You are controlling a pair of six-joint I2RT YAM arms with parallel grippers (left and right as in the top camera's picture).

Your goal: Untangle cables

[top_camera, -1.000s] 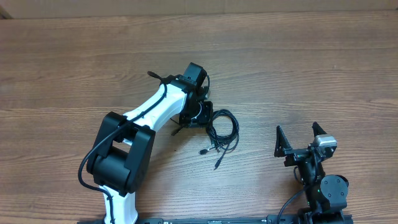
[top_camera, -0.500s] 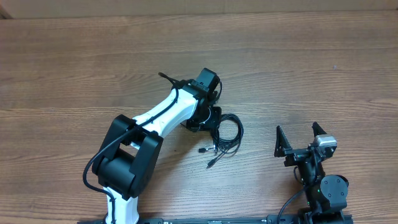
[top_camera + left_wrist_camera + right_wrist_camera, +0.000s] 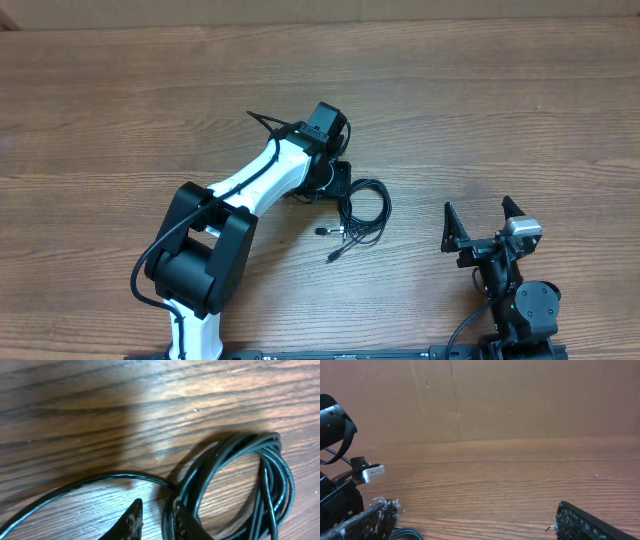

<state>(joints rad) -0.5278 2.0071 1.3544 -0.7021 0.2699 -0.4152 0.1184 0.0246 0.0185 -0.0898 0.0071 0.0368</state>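
My left gripper (image 3: 156, 519) sits low over the table (image 3: 100, 100). Its jaws are a narrow slit apart, with bare wood showing between the fingertips (image 3: 131, 519). One dark strand runs against the inner side of the other tip. I cannot tell whether it touches the pad, but nothing looks clamped.

From the wrist view, the cables (image 3: 240, 485) lie at about 2 o'clock from those tips, wound into a tight multi-strand coil. A single loose strand (image 3: 75, 491) curves out of the coil toward 9 o'clock, passing just above my tips.

From overhead, the coil (image 3: 364, 208) is just beside the gripper at about 4 o'clock. Two small plug ends (image 3: 322, 230) trail out of it toward 7 o'clock.

I judge this to be the early picking-apart step, since the bundle is not yet opened up. The next move calls for closing on one strand only, probably the loose one, and drawing it away from the coil. Taking several loops at once would drag the whole knot.

My right gripper (image 3: 478, 215) waits fully spread at 3 o'clock from the coil, well apart from it and holding nothing. It could pin the bundle. Nothing else stands in the way on the wood, and a plain cardboard wall (image 3: 520, 400) backs the table.
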